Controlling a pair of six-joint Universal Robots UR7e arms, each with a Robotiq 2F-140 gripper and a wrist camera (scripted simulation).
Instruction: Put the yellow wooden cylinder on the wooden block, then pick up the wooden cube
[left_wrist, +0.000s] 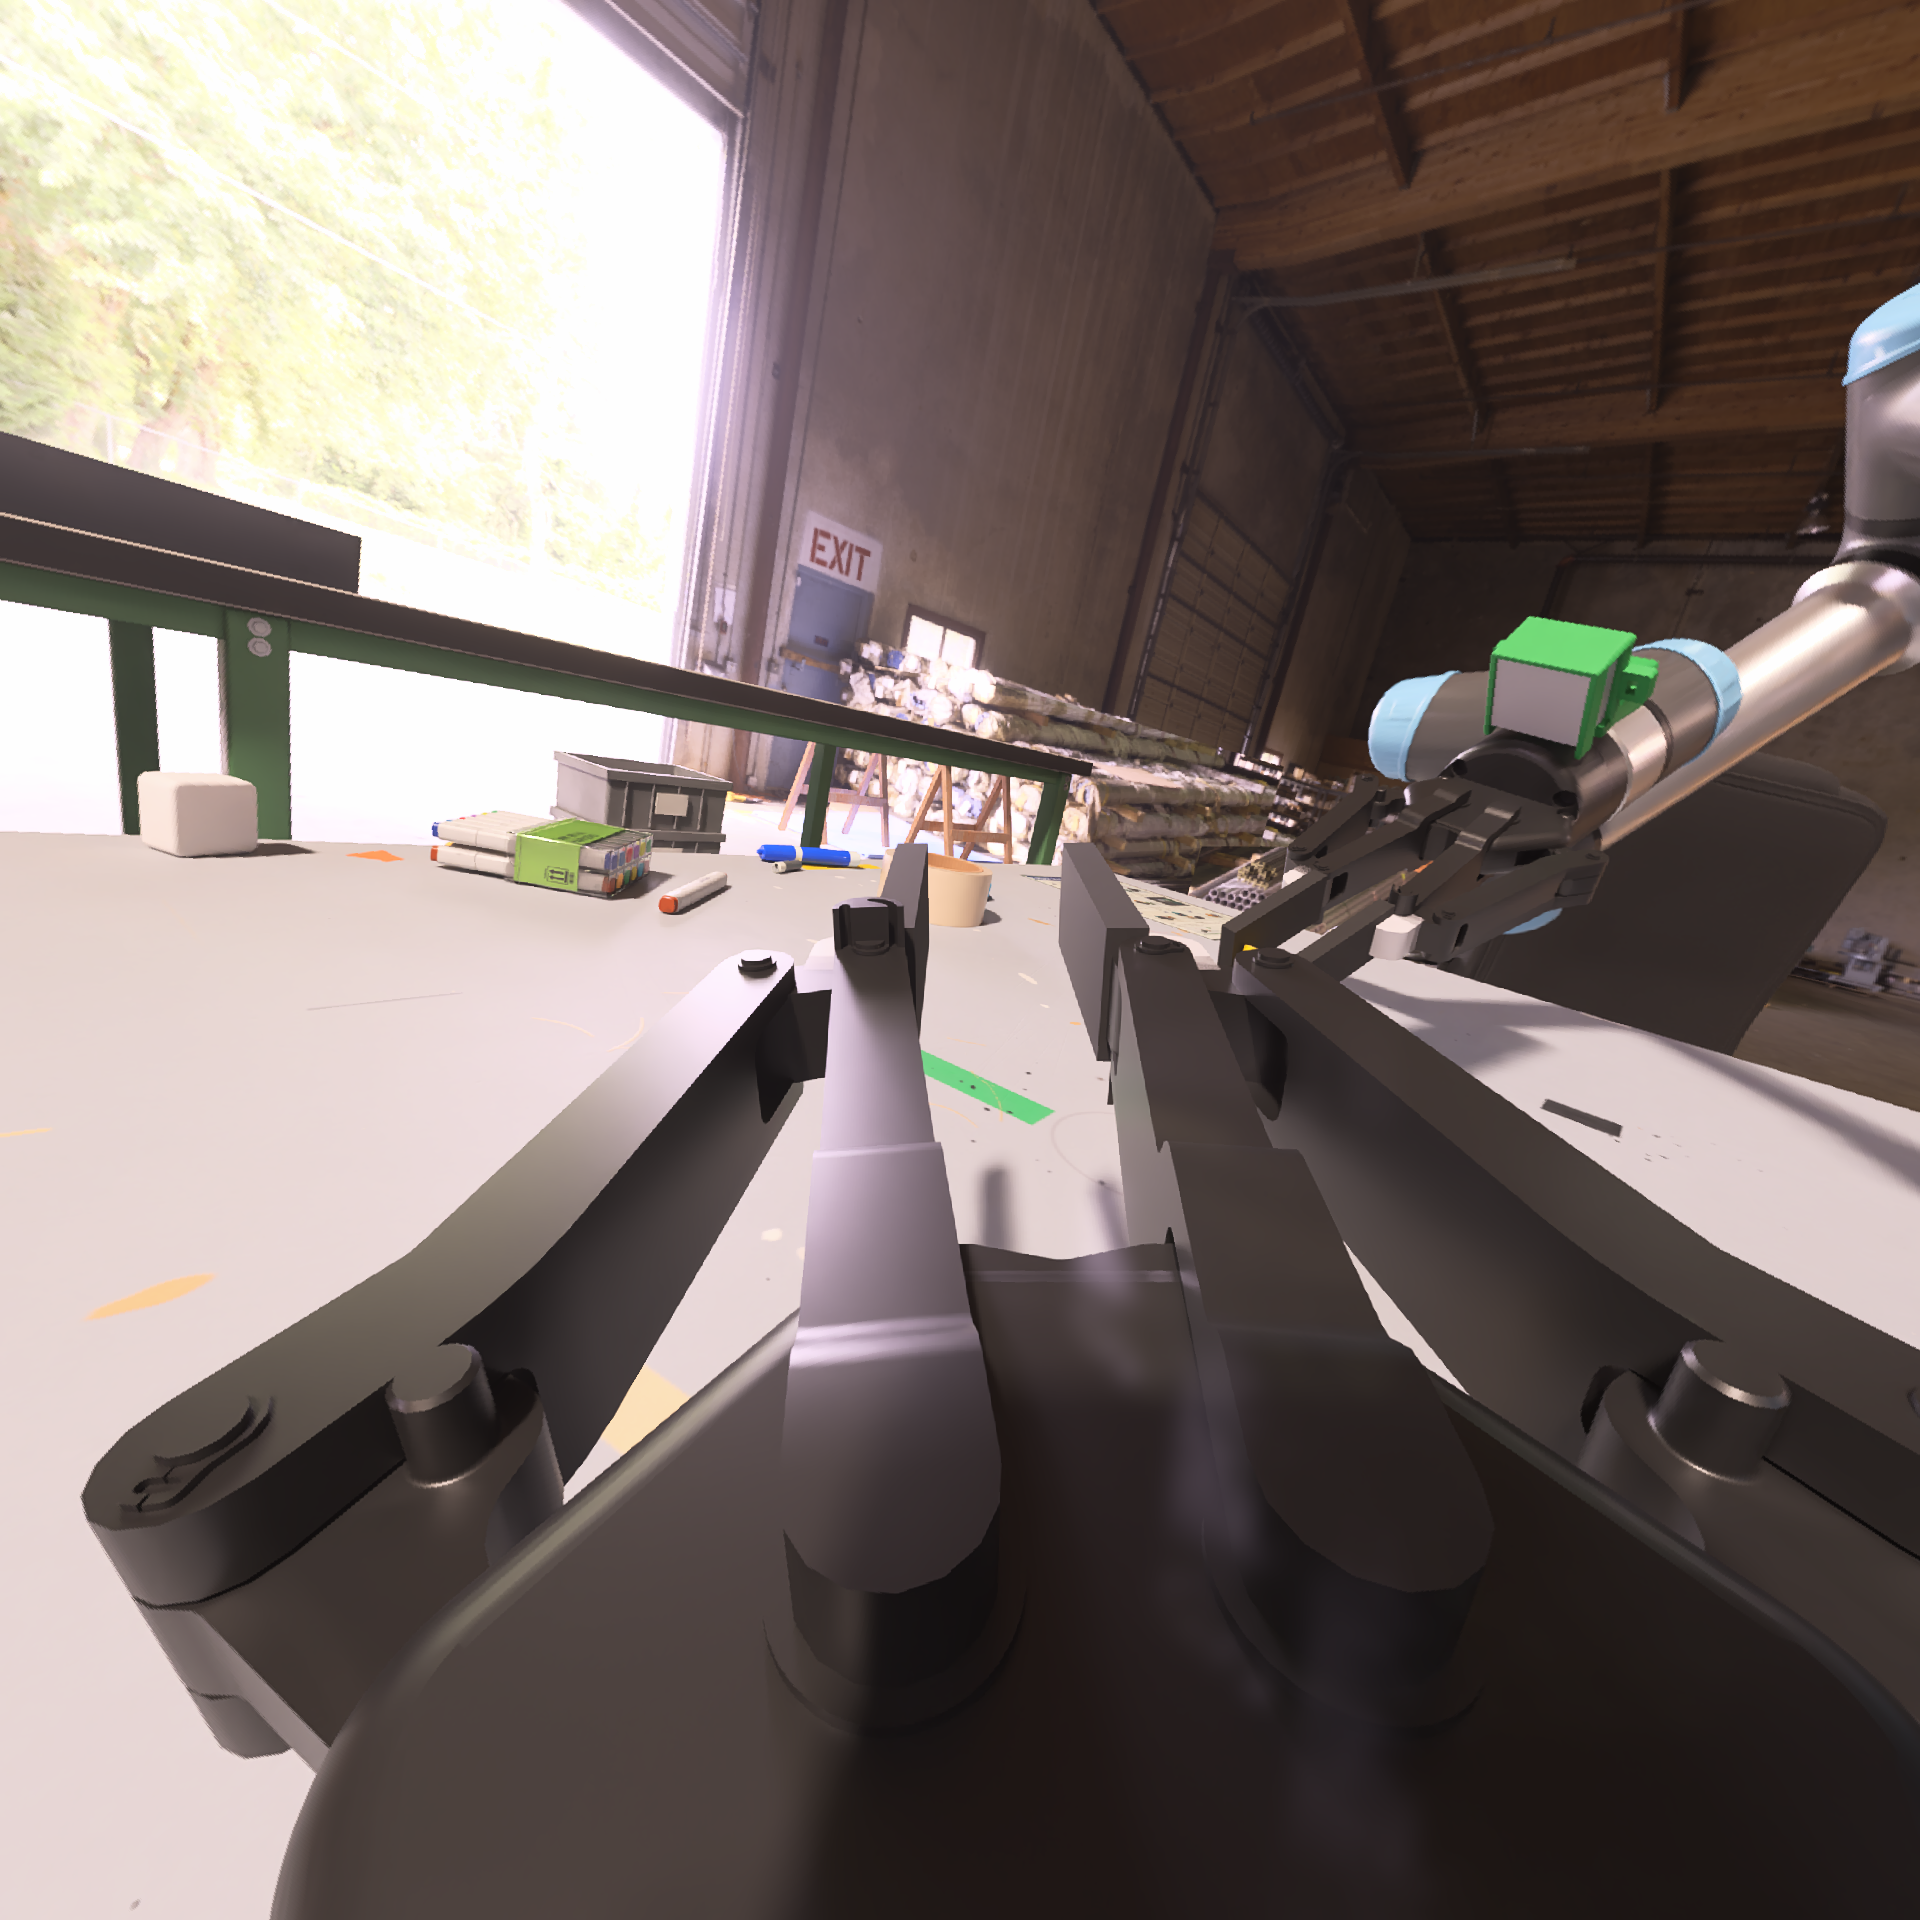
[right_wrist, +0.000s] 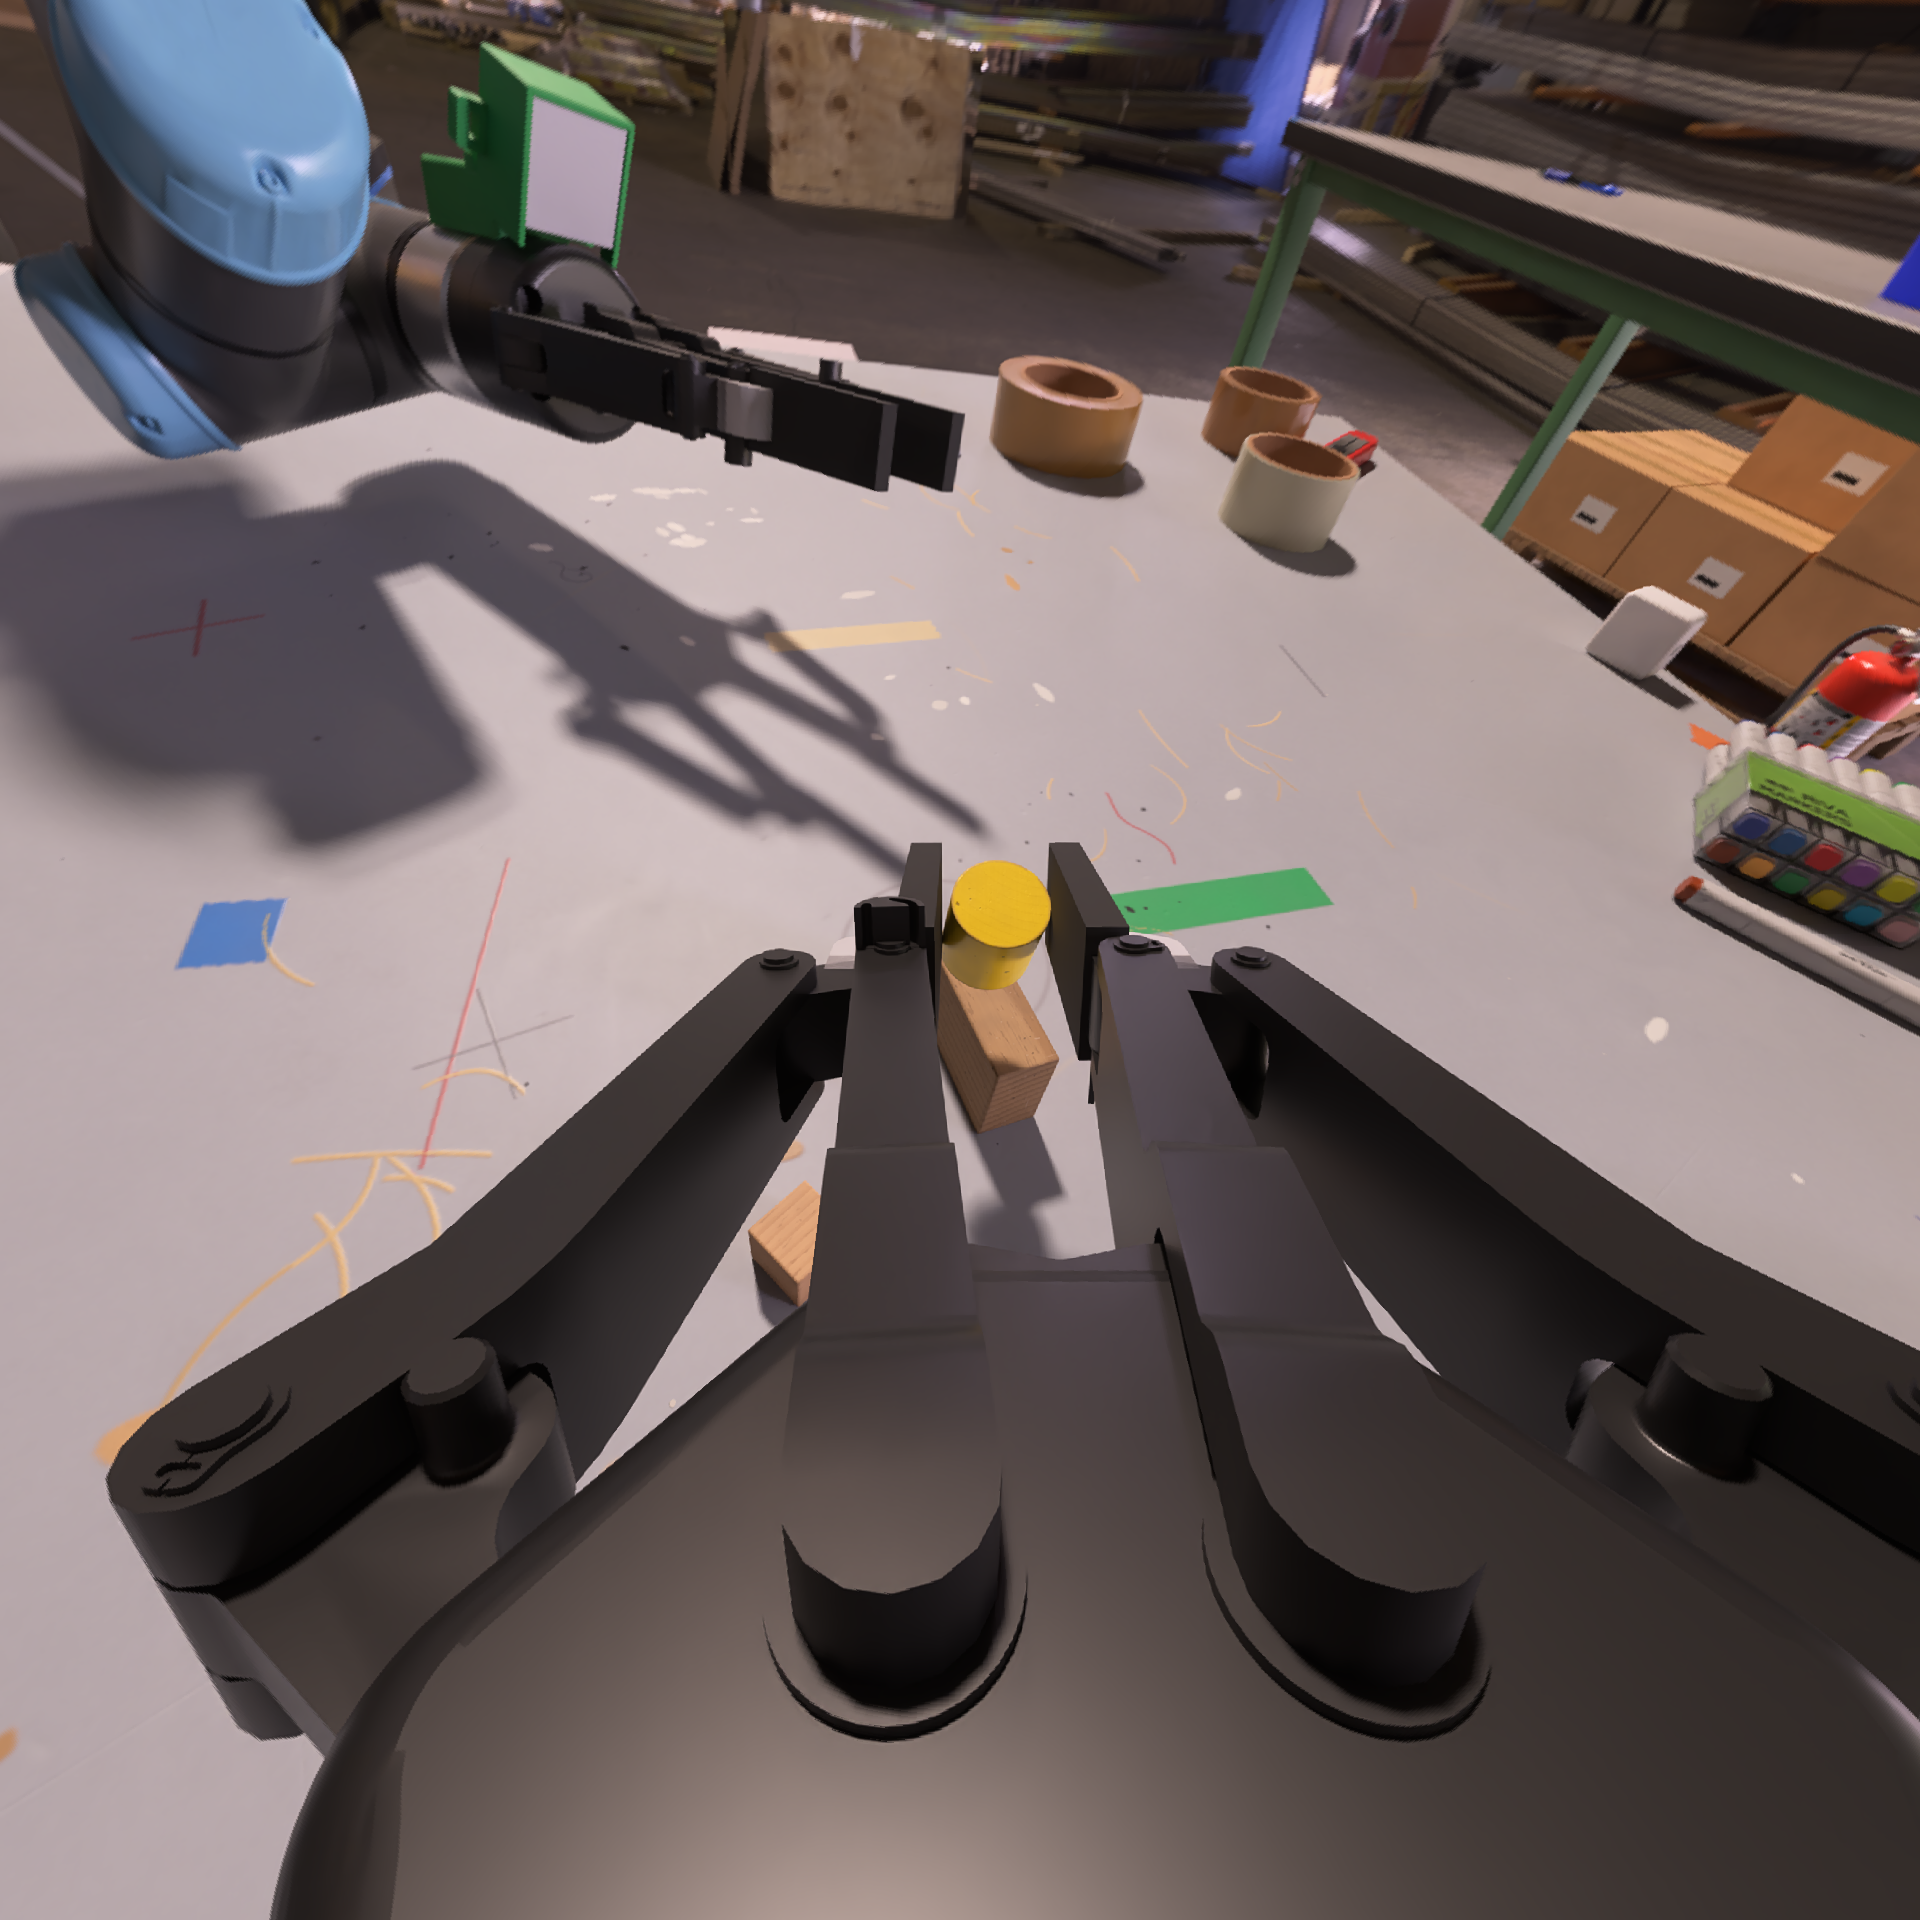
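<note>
In the right wrist view, my right gripper (right_wrist: 995, 868) is shut on the yellow wooden cylinder (right_wrist: 1000, 923), with one pad on each side of it. The cylinder is held above the light wooden block (right_wrist: 1000, 1065), which lies on the grey table (right_wrist: 623, 790). The small wooden cube (right_wrist: 787, 1252) lies on the table nearer the camera on the left, partly hidden behind my left finger link. My left gripper (left_wrist: 992, 878) is open and empty and hovers above the table. It also shows in the right wrist view (right_wrist: 920, 449), far behind the block.
Three tape rolls (right_wrist: 1065, 416) stand at the table's far side. A white box (right_wrist: 1647, 629), a marker set (right_wrist: 1808, 842) and a loose marker (right_wrist: 1787, 940) lie at the right. A grey crate (left_wrist: 639, 795) and a green-framed bench (left_wrist: 520, 665) stand beyond the table.
</note>
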